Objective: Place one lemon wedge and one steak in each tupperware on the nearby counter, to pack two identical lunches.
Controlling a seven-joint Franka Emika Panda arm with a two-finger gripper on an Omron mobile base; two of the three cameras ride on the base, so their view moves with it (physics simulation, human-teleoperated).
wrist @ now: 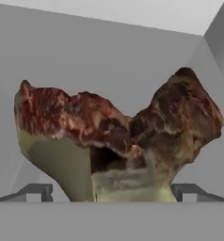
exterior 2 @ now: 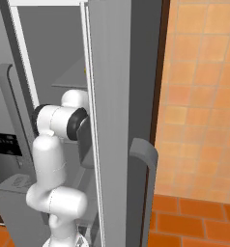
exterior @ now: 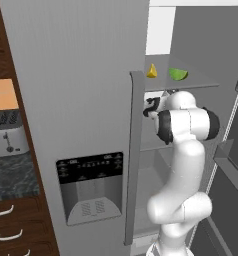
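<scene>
We log the arm (exterior: 183, 165) as glossy white, built of fat rounded segments with bulbous elbows. A dark black ring (exterior: 163, 126) bands the joint at centre right of the left base frame; a matching black collar (exterior 2: 78, 124) shows left of centre in the right base frame. Tool (wrist: 112, 192) finger tips (wrist: 36, 192) small, dark grey, squared.

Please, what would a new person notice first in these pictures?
The steak looms large in the hand view, between the open gripper tips. In the left base view, the white arm reaches into the open fridge, under a shelf holding a lemon wedge and a lime wedge.
</scene>
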